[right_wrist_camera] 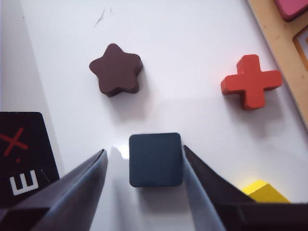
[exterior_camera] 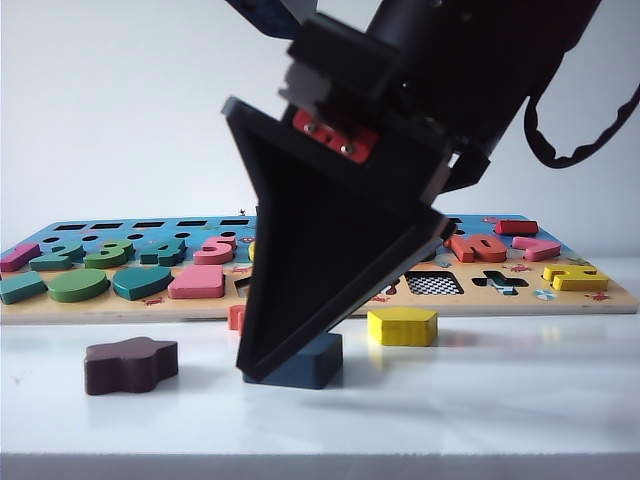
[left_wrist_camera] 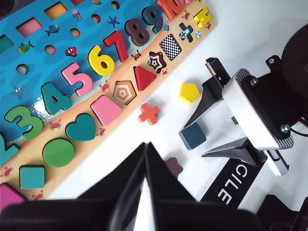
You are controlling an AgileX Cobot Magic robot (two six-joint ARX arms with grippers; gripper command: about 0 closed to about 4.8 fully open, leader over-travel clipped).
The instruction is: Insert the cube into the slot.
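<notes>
**Right gripper straddles the cube on the white table**

Between the two black fingers of the right gripper lies the cube, a flat dark navy-grey wooden square block with rounded corners, flat on the white table. One finger stands just at the cube's side, perhaps touching it; the other finger stands clear, with a strip of bare table between it and the block. The jaws are parted a little wider than the cube and do not clamp it. Beyond the fingertips sit a dark brown star-shaped wooden block and a red wooden cross, both well apart from the cube. A yellow pentagon block lies just outside the nearer finger.

From the exterior view, the right gripper comes down steeply onto the cube, its tips at table level. Behind it lies the wooden puzzle board with coloured numbers and shapes; the slot, a square recess with a black-and-white checkerboard bottom, is open.

The left gripper hangs above the table near the board's edge, away from the cube; its dark fingers meet at their tips, with nothing between them.
</notes>
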